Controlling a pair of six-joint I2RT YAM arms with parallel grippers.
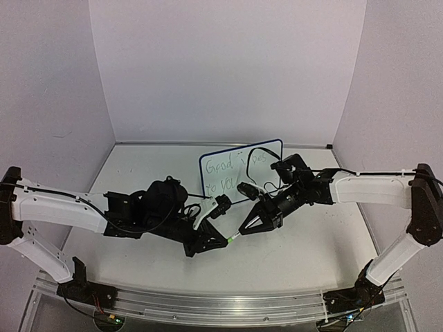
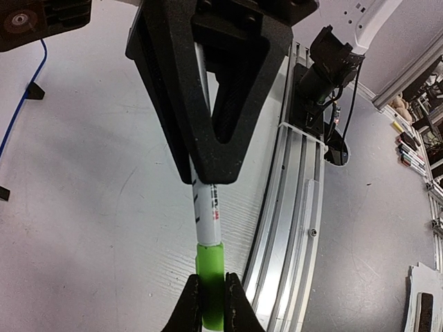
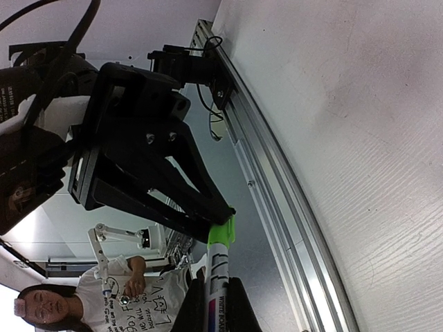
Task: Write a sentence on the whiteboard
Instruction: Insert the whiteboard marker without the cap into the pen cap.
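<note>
Two claws meet just in front of the whiteboard (image 1: 223, 155), which stands on the table (image 1: 311, 243) bearing the sentence (image 1: 220, 167). The left claw (image 2: 212, 304) pinches the green cap (image 2: 210, 266) of the marker (image 2: 208, 207); the right claw (image 3: 216, 311) clamps its white barrel (image 3: 220, 268).

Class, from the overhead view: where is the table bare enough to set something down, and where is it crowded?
Bare: the back-left table between the left wall and the whiteboard; also the near strip between the left arm, the right arm and the rail. Crowded: the centre before the whiteboard, where both arms meet on the marker.
</note>
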